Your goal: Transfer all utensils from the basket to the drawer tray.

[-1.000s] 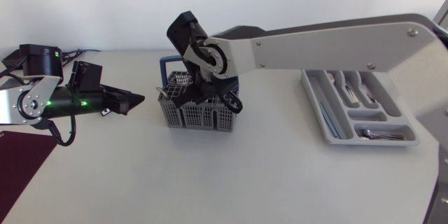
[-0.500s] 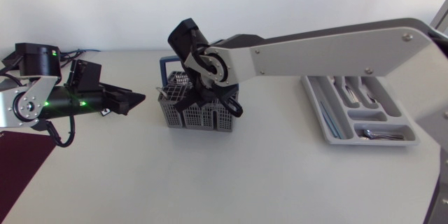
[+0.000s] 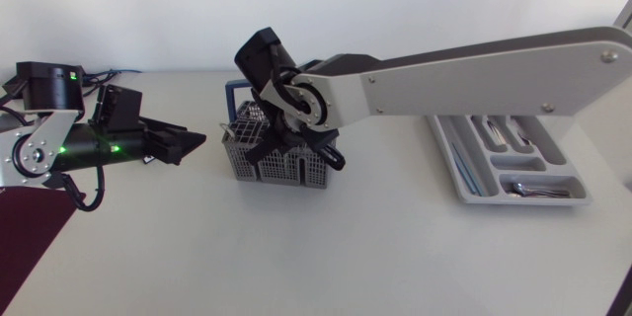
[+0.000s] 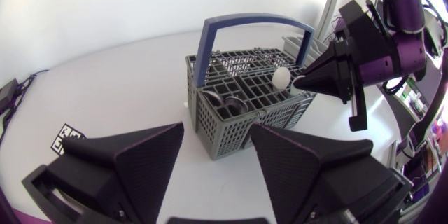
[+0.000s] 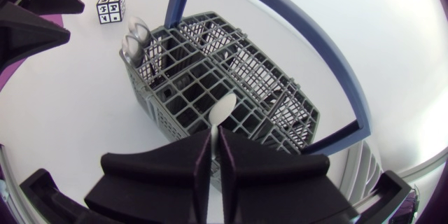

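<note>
A grey cutlery basket [image 3: 281, 158] with a blue handle [image 5: 280, 15] stands left of the table's middle. My right gripper [image 3: 263, 141] hangs over its near-middle compartments, shut on a white spoon [image 5: 224, 107] whose bowl sticks out ahead of the fingers. From the left wrist the same white spoon [image 4: 281, 77] shows at the tip of my right gripper [image 4: 302, 82]. Metal spoons [image 5: 134, 32] stand in a corner compartment. My left gripper [image 3: 191, 141] is open, level with the basket [image 4: 245, 101] and a short way to its left. The drawer tray [image 3: 462, 172] lies far right and holds several utensils [image 3: 513, 134].
A dark red mat [image 3: 30, 227] lies at the table's near-left corner under my left arm. A small black-and-white marker cube [image 5: 110, 5] sits on the table left of the basket [image 5: 210, 70], near my left arm.
My right gripper's fingers have come together on the white spoon, and its wrist has shifted slightly over the basket. The left arm has stayed put.
</note>
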Robot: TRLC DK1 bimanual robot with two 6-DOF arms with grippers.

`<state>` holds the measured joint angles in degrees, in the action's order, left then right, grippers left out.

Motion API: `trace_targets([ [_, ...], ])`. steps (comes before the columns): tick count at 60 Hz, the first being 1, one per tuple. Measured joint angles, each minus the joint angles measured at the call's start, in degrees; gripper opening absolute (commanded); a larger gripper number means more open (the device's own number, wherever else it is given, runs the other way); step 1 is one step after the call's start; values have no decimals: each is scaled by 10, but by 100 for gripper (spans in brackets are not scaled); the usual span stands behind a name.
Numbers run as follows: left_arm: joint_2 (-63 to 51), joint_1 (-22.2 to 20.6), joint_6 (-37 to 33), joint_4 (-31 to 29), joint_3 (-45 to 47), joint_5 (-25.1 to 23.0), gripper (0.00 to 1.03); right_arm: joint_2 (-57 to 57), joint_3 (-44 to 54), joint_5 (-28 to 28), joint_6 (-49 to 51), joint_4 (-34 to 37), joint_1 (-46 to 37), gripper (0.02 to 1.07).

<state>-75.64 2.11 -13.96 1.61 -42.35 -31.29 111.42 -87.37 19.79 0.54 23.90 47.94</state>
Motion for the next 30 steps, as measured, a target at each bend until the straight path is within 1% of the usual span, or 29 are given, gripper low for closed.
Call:
trace_targets([
  [10,17,-2,0,0,8,0,69,-26,9,13,15,-2,5,10],
  [15,29,-6,0,0,11,0,70,-41,15,14,24,-7,5,10],
  [30,57,-19,0,0,12,0,70,-94,42,17,43,-29,8,10],
])
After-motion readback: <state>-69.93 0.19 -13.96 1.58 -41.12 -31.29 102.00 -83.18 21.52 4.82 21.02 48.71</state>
